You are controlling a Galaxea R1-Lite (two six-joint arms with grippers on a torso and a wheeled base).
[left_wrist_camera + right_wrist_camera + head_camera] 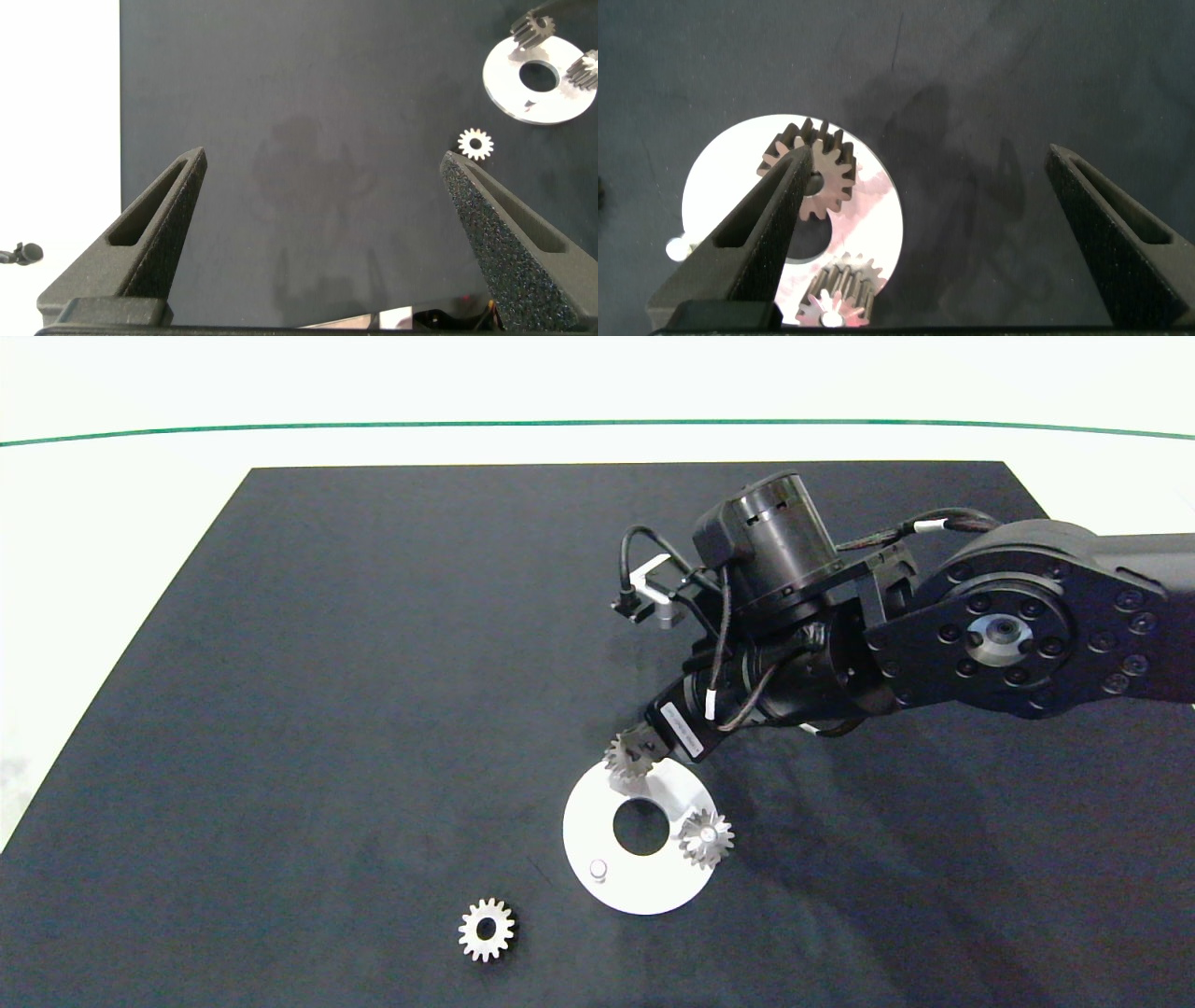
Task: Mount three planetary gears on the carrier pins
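The white carrier disc (pixel 644 887) lies near the mat's front. One planetary gear (pixel 705 838) sits on a carrier pin at the disc's right. A second gear (pixel 630 758) rests at the disc's far edge, next to a finger of my right gripper (pixel 656 740). In the right wrist view that gripper (pixel 926 154) is open, with this gear (pixel 822 168) at one finger and partly inside the gap. One carrier pin (pixel 598 870) stands bare. A third gear (pixel 486 929) lies flat on the mat, left of the disc. My left gripper (pixel 322 157) hangs open and empty over bare mat.
A black mat (pixel 373 663) covers the white table. Its edges lie far from the disc. The right arm's dark wrist and cables (pixel 766 616) hang over the mat behind the disc.
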